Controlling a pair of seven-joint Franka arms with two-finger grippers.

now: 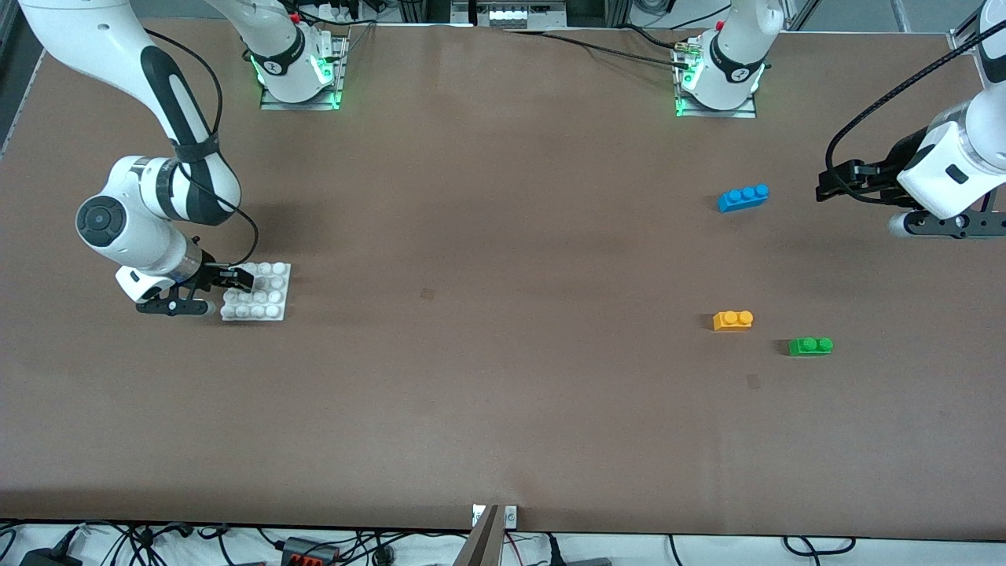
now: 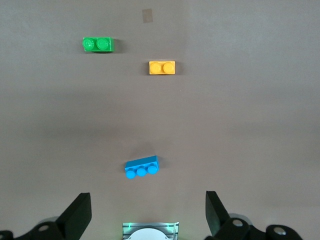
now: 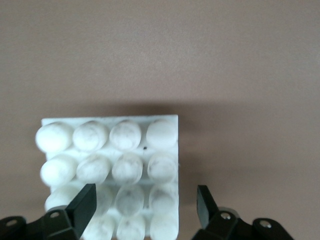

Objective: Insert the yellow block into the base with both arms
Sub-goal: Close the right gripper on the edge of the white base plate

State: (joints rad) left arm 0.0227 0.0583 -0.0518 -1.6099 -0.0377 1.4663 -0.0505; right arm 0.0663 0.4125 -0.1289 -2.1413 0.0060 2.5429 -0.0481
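The yellow block (image 1: 732,320) lies on the table toward the left arm's end, with the green brick (image 1: 810,346) beside it and slightly nearer the front camera. It also shows in the left wrist view (image 2: 162,67). The white base (image 1: 263,292) lies toward the right arm's end. My right gripper (image 1: 234,277) is open and low at the base's edge. In the right wrist view (image 3: 145,207) one finger is over the base's studs (image 3: 110,160) and the other is just outside its edge. My left gripper (image 1: 824,182) is open and empty, up in the air (image 2: 147,215).
A blue three-stud brick (image 1: 743,197) lies farther from the front camera than the yellow block, and shows in the left wrist view (image 2: 142,167) with the green brick (image 2: 98,44). The arm bases (image 1: 299,75) (image 1: 717,79) stand along the table's top edge.
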